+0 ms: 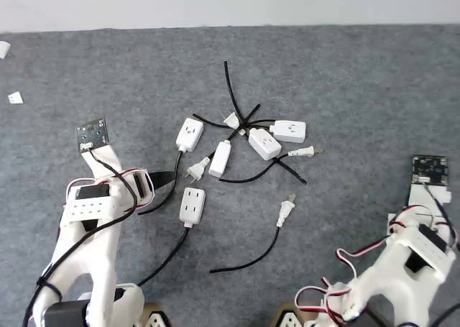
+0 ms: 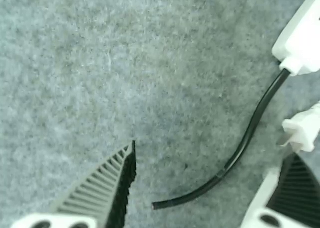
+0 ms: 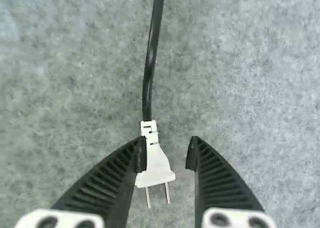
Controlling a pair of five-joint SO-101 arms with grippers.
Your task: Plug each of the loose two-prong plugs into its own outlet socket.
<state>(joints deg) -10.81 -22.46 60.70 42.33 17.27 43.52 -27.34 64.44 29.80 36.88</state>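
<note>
A grey felt table (image 1: 374, 75) has two white arms along one edge. The left gripper (image 2: 212, 153) gapes wide over a black cord end (image 2: 170, 202), holding nothing. The right gripper (image 3: 167, 143) stands released, with a plug (image 3: 155, 163) lying between its jaws against one finger. Mid-table I count five white outlet sockets (image 1: 192, 204) and four loose plugs (image 1: 286, 212).

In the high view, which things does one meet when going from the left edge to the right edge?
left arm → outlet socket nearest the arms → narrow outlet block → outlet socket in the cable tangle → plug pointing right → right arm
</note>
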